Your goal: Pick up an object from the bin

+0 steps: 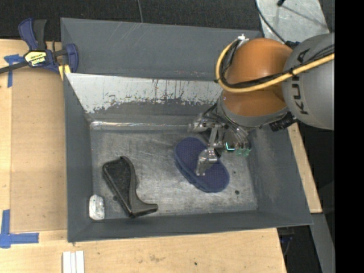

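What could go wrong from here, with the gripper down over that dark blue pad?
The dark blue oval pad lies flat on the bin floor, so the gripper may find little edge to pinch and could press into the metal instead. The pad also looks soft, so it might fold or slip out when lifted.

The tool [206,162] covers the middle of the dark blue oval pad [218,181] near the right wall of the bin [170,44]. The orange wrist cover [253,78] hides the back right corner. The silvery thing [96,207] in the front left corner is too small to name
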`<state>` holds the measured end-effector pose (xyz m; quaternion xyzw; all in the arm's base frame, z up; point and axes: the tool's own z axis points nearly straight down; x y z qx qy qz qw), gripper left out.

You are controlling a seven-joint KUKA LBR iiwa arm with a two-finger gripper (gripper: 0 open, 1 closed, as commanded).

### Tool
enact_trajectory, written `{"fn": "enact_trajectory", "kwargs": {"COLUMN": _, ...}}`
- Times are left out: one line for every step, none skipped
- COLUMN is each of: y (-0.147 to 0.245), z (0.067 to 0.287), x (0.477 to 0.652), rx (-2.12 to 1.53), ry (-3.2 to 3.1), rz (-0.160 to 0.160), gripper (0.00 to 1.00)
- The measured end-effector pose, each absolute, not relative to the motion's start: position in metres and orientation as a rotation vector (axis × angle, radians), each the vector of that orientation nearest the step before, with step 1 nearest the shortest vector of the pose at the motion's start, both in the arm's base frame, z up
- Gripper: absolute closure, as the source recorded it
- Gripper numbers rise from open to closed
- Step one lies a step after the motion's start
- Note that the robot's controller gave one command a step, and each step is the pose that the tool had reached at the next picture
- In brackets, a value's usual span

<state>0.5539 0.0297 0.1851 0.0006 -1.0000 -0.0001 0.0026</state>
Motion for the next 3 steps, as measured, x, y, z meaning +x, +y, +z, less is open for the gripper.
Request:
{"fn": "enact_trajectory", "kwargs": {"y": -0.023, "z": 0.076, "x": 0.500, "rx": -0.094, "ry": -3.178, "rz": -0.009, "gripper": 0.00}}
{"fn": "enact_trajectory", "kwargs": {"y": -0.017, "z": 0.101, "x": 0.484, "rx": -0.404, "ry": -3.123, "rz": -0.002, "gripper": 0.00}}
{"fn": "enact_trajectory", "kwargs": {"y": -0.030, "z": 0.107, "x": 0.486, "rx": -0.498, "ry": -3.110, "rz": 0.000, "gripper": 0.00}}
